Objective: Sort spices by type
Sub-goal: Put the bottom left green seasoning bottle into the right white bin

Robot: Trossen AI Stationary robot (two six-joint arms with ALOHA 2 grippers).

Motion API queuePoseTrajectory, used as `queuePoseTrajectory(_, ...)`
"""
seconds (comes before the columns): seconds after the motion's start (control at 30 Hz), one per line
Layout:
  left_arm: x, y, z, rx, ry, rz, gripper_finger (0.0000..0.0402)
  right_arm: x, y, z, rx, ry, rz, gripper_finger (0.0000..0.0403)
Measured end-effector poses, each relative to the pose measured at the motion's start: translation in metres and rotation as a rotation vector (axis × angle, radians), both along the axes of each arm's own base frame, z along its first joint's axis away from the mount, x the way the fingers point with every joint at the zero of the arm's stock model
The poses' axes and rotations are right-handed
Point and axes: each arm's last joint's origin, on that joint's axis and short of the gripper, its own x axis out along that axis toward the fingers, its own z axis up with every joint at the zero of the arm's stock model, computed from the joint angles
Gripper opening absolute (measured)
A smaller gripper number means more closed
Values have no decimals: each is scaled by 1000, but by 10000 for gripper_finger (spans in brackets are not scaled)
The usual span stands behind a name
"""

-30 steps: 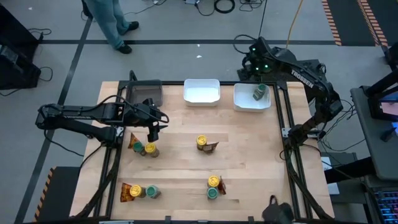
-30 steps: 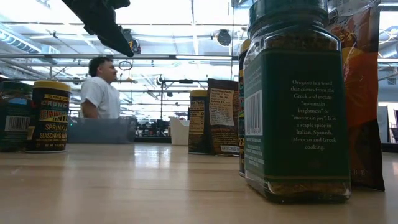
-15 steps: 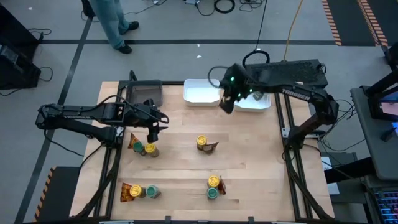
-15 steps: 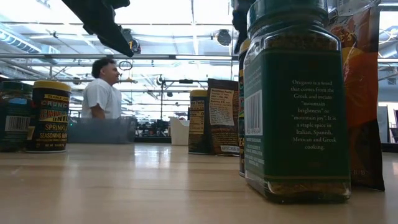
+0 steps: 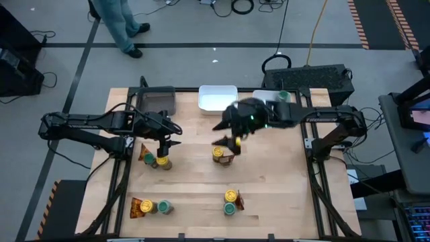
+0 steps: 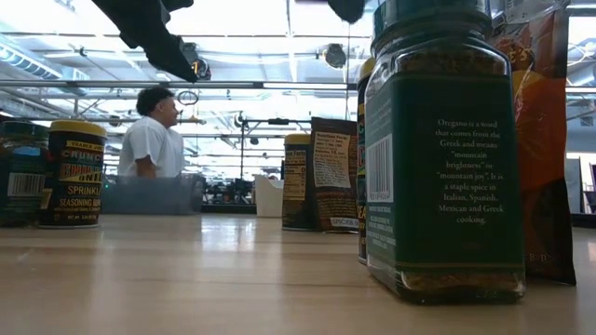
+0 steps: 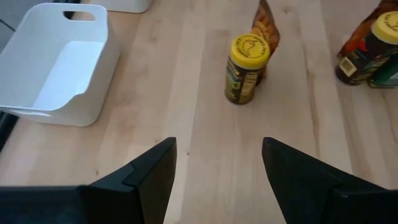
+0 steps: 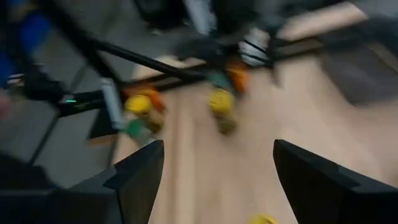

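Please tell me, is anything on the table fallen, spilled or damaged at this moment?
Nothing stands out. The jars on the wooden table that can be seen stand upright in small groups with the packets, and nothing is spilled. One green-lidded jar already sits in the right white tray; the middle white tray is empty.

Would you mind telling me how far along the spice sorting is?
One green jar sits in the right white tray. Nothing is held: the open right gripper hovers over the middle yellow jar, the open left gripper over the left group. The remaining jars and packets stand unsorted on the table.
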Motion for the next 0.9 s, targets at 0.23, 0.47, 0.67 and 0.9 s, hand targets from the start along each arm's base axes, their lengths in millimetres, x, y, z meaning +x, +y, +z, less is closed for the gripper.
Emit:
queuePoseTrajectory(0.23, -1, -1, -1, -18, 9, -19, 242, 24, 54, -4, -8, -161, 66, 286)
queuePoseTrajectory(0.47, -6, -8, 1, -111, 75, -24, 242, 41, 92, -26, 32, -169, 135, 286)
queuePoseTrajectory(0.67, -15, -26, 27, -232, 95, 11, 242, 44, 105, -37, -92, -155, 175, 286)
queuePoseTrajectory(0.9, -28, -58, 49, -336, 101, -1, 242, 63, 111, -57, -163, -197, 192, 286)
